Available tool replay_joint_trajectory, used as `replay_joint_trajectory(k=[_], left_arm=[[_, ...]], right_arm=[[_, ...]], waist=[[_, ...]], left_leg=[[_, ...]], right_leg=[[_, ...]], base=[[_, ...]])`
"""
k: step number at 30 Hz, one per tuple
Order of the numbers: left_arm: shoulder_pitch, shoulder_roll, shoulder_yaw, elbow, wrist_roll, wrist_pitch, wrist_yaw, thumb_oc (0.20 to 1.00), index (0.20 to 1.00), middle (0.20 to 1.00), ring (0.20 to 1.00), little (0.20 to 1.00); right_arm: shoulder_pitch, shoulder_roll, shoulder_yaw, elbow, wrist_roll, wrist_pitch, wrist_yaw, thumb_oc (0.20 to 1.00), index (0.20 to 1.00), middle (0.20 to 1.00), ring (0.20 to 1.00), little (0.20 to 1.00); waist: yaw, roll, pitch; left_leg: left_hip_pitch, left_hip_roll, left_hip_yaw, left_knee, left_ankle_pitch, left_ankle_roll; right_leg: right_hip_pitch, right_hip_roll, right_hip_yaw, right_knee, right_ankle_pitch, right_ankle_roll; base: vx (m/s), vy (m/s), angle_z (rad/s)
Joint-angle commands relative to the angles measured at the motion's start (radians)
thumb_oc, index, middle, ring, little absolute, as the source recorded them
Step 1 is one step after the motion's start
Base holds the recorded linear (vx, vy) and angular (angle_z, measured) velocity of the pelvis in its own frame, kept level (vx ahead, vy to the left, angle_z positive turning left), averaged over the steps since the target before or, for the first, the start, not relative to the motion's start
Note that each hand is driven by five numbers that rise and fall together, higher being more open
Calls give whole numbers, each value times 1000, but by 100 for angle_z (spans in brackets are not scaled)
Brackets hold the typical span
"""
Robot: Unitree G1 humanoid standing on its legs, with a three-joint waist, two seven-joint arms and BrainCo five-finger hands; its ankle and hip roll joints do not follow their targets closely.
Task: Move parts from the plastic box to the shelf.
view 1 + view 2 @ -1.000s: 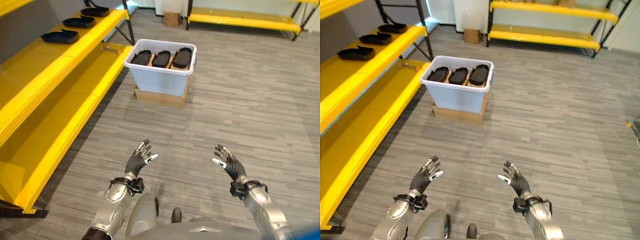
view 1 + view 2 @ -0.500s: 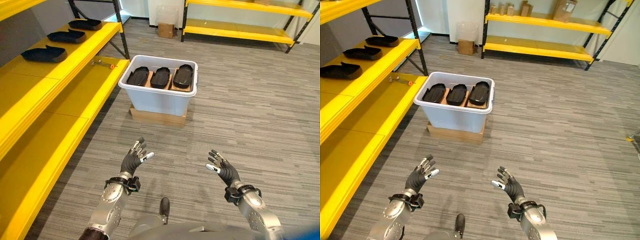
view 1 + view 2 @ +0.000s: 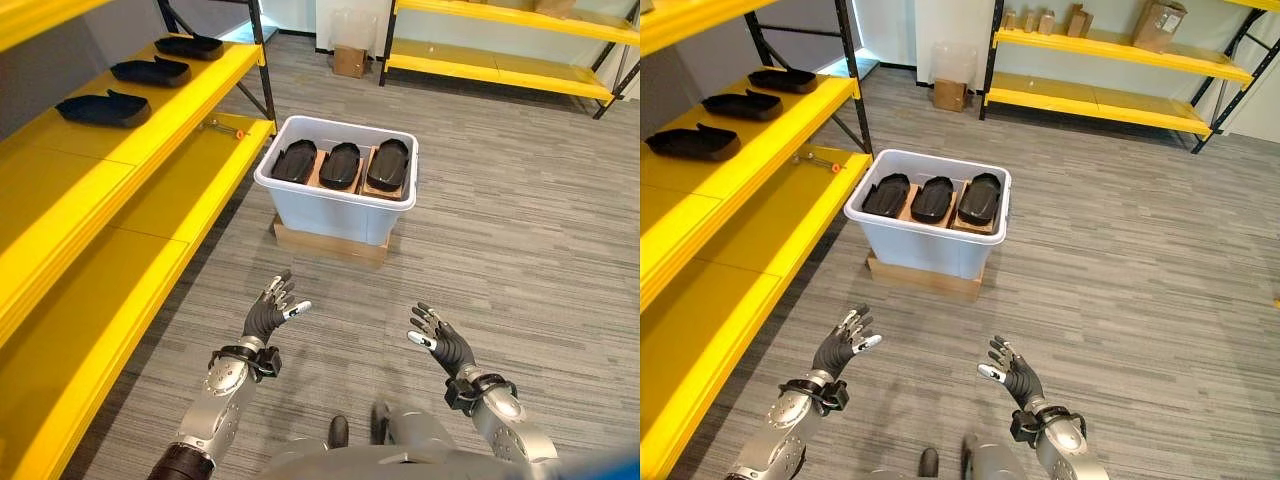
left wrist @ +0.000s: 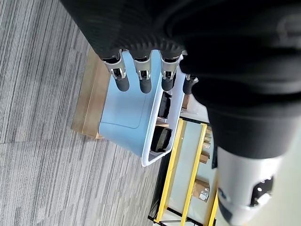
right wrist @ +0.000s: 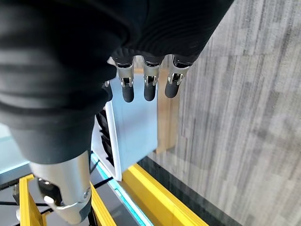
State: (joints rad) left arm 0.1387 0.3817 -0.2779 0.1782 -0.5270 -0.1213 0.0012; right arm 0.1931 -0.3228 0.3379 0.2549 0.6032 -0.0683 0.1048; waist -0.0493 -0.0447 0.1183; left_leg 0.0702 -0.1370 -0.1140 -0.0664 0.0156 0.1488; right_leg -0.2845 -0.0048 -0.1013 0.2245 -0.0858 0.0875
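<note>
- The yellow shelf runs along my left side in tiers, and three black parts already lie in a row on its upper level, well apart from one another.
- A second yellow shelf stands against the far wall, with cardboard boxes on its upper level.
- The grey wood-grain floor lies between me and everything else.
- The plastic box, pale blue-white, sits ahead of me on a flat cardboard base, just beside the end of the lower tier of the near shelf.
- Inside the box, three black parts lie side by side, close together.
- A small cardboard carton stands on the floor near the far wall.
- My left hand hangs in the air before the box, fingers spread and relaxed, holding nothing.
- My right hand hangs level with it and well apart, fingers likewise loose and empty.
</note>
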Motion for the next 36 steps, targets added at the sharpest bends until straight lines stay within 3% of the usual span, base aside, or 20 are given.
replay_joint_trajectory(k=[1,5,9,11,12,13,15,16,17,19,20,21,22,24,25,26,29,33,34,36], left_arm=[[-2,12,13,-86,18,-48,-28,1000,1000,1000,1000,1000],[4,-5,3,-71,23,-45,-49,1000,1000,1000,1000,1000],[-25,-25,-3,-55,-15,-50,-41,1000,1000,1000,1000,1000],[-29,-31,-13,-53,-20,-52,-42,1000,1000,1000,1000,1000],[-29,-31,-13,-53,-20,-52,-42,1000,1000,1000,1000,1000],[-21,-35,-13,-57,-37,-53,-34,1000,1000,1000,1000,1000],[-16,-32,-13,-62,-51,-53,-32,1000,1000,1000,1000,1000],[-16,-32,-13,-62,-51,-53,-32,1000,1000,1000,1000,1000],[-7,-32,-14,-63,-61,-49,-32,1000,1000,1000,1000,1000],[-5,-33,-16,-64,-63,-49,-30,1000,1000,1000,1000,1000],[0,-35,-13,-68,-74,-44,-24,1000,1000,1000,1000,1000],[5,-28,-7,-75,-63,-47,-21,1000,1000,1000,1000,1000],[9,-24,-7,-78,-59,-48,-21,1000,1000,1000,1000,1000],[9,-21,-6,-76,-48,-53,-15,1000,1000,1000,1000,1000],[10,-21,-6,-76,-48,-53,-15,1000,1000,1000,1000,1000],[7,-24,-3,-69,-46,-56,-4,1000,1000,1000,1000,1000],[1,-26,0,-63,-46,-53,-5,1000,1000,1000,1000,1000],[4,-23,-7,-69,-47,-50,-18,1000,1000,1000,1000,1000],[-2,-19,-16,-64,-44,-50,-24,1000,1000,1000,1000,1000],[-1,-12,-16,-68,-44,-51,-27,1000,1000,1000,1000,1000]], right_arm=[[-52,-18,8,-43,-18,-35,8,1000,1000,1000,1000,1000],[-41,-17,7,-41,-13,-37,11,1000,1000,1000,1000,1000],[-40,-22,-9,-54,6,-50,2,1000,1000,1000,1000,1000],[-37,-33,-16,-44,3,-50,3,1000,1000,1000,1000,1000],[-37,-33,-16,-44,3,-50,3,1000,1000,1000,1000,1000],[-40,-40,-17,-39,17,-50,-5,1000,1000,1000,1000,1000],[-38,-49,-18,-42,31,-53,-4,1000,1000,1000,1000,1000],[-38,-48,-18,-42,31,-53,-4,1000,1000,1000,1000,1000],[-41,-60,-16,-44,32,-52,-10,1000,1000,1000,1000,1000],[-41,-61,-14,-44,31,-52,-12,1000,1000,1000,1000,1000],[-43,-60,-11,-46,32,-55,-22,1000,1000,1000,1000,1000],[-42,-59,-15,-50,31,-62,-22,1000,1000,1000,1000,1000],[-42,-58,-17,-45,27,-63,-23,1000,1000,1000,1000,1000],[-45,-54,-18,-34,20,-66,-28,1000,1000,1000,1000,1000],[-45,-54,-18,-35,20,-66,-28,1000,1000,1000,1000,1000],[-48,-58,-17,-30,10,-67,-36,1000,1000,1000,1000,1000],[-42,-67,-28,-30,5,-60,-31,1000,1000,1000,1000,1000],[-17,-56,-41,-29,7,-52,-19,1000,1000,1000,1000,1000],[-15,-48,-53,-30,8,-53,-22,1000,1000,1000,1000,1000],[-14,-44,-49,-36,7,-47,-15,1000,1000,1000,1000,1000]], waist=[[-4,-1,-12],[-5,-12,-49],[-24,-1,-78],[-29,9,-78],[-29,9,-78],[-20,4,-71],[-9,-11,-43],[-9,-10,-43],[14,-26,-20],[20,-25,-14],[30,-40,-10],[40,-46,-9],[42,-52,-10],[44,-45,-15],[45,-47,-14],[54,-29,-11],[54,-10,-14],[45,8,-40],[44,8,-46],[44,5,-48]], left_leg=[[59,24,45,-5,-72,-84],[105,18,50,33,-155,-87],[124,57,68,178,-187,-128],[104,75,81,303,-163,-161],[103,75,81,304,-163,-161],[13,85,106,539,-60,-213],[-84,92,109,755,39,-267],[-87,94,109,760,37,-267],[-145,93,125,828,28,-245],[-168,97,136,803,14,-230],[-224,137,166,696,-46,-188],[-228,154,163,600,-90,-168],[-226,161,156,521,-91,-161],[-218,222,135,269,-20,-177],[-208,221,136,255,-13,-178],[-209,279,77,84,94,-203],[-189,318,67,26,142,-239],[-151,321,98,3,127,-250],[-150,291,95,34,95,-233],[-153,264,103,66,60,-216]], right_leg=[[37,3,-91,-249,215,36],[100,-8,-119,-268,223,20],[137,5,-127,-198,172,-13],[167,23,-123,-184,135,-36],[167,23,-123,-184,136,-36],[219,33,-108,-193,113,-54],[260,33,-90,-208,101,-77],[260,35,-90,-208,101,-77],[290,30,-76,-222,90,-89],[298,28,-70,-228,92,-88],[316,13,-64,-248,90,-75],[329,10,-53,-257,83,-66],[332,4,-45,-256,78,-61],[340,5,-35,-251,60,-54],[343,4,-34,-251,59,-54],[363,10,-13,-244,28,-52],[389,1,3,-233,3,-45],[419,-19,-10,-229,-14,-34],[435,-59,-14,-226,-9,-16],[436,-93,-12,-215,-3,-1]], base=[[315,-82,-32],[353,-86,-7],[387,-94,22],[246,-72,12],[221,-98,10],[195,-114,12],[157,-113,-1],[145,-98,-42],[141,-65,-41],[146,-31,-20],[202,32,-25],[247,48,-19],[211,86,-14],[163,96,-26],[212,155,-31],[199,166,-22],[194,202,-29],[238,277,-20],[205,324,13],[214,362,21]])
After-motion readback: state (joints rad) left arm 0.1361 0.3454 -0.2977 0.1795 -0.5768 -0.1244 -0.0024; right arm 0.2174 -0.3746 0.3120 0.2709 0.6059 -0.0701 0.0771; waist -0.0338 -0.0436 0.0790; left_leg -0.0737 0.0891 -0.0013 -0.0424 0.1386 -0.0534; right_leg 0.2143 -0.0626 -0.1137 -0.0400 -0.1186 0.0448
